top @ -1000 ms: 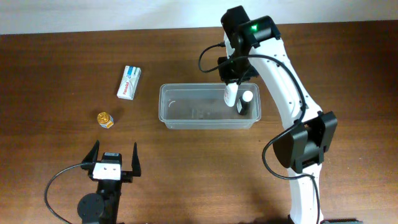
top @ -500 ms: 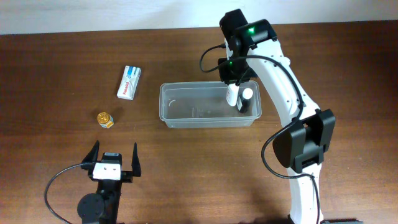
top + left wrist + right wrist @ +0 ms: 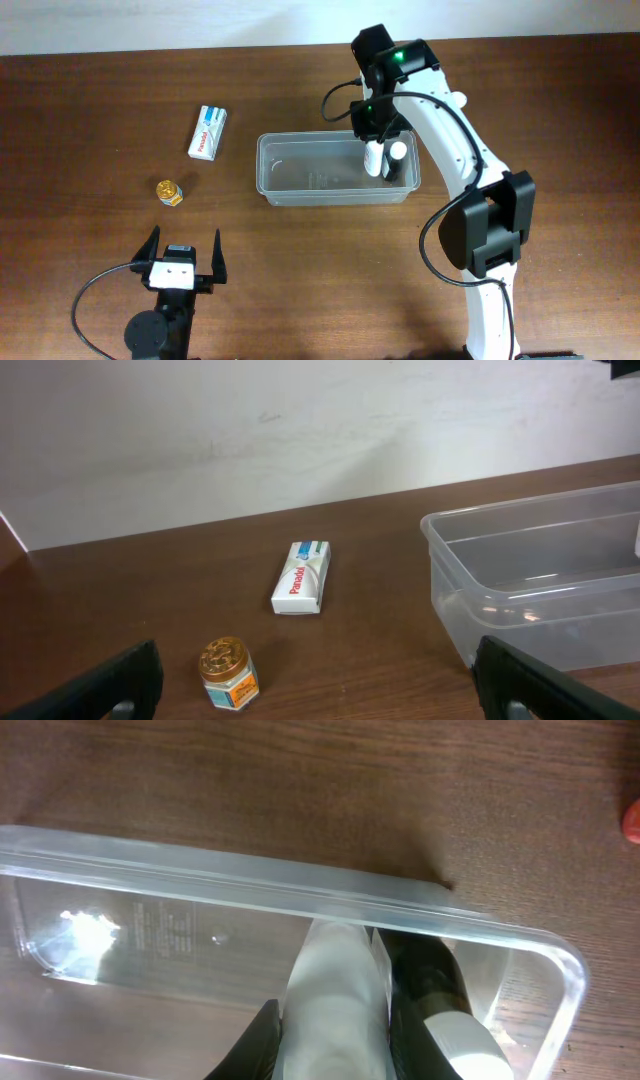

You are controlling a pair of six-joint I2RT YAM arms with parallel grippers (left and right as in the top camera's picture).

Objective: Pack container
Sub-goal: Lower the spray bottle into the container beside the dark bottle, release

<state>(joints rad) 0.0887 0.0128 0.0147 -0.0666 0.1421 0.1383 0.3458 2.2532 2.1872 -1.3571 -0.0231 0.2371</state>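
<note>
The clear plastic container sits mid-table; it also shows in the left wrist view and the right wrist view. My right gripper is shut on a white bottle and holds it inside the container's right end, right beside a dark bottle with a white cap standing there. My left gripper is open and empty near the front left, far from the container. A small jar with a gold lid and a white Panadol box lie on the table left of the container.
The right arm reaches over the container from the front right. A small red object shows at the right edge of the right wrist view. A pale wall stands behind the table's far edge.
My right gripper with the white bottle has shifted slightly down inside the container's right end. The left arm has not moved.
</note>
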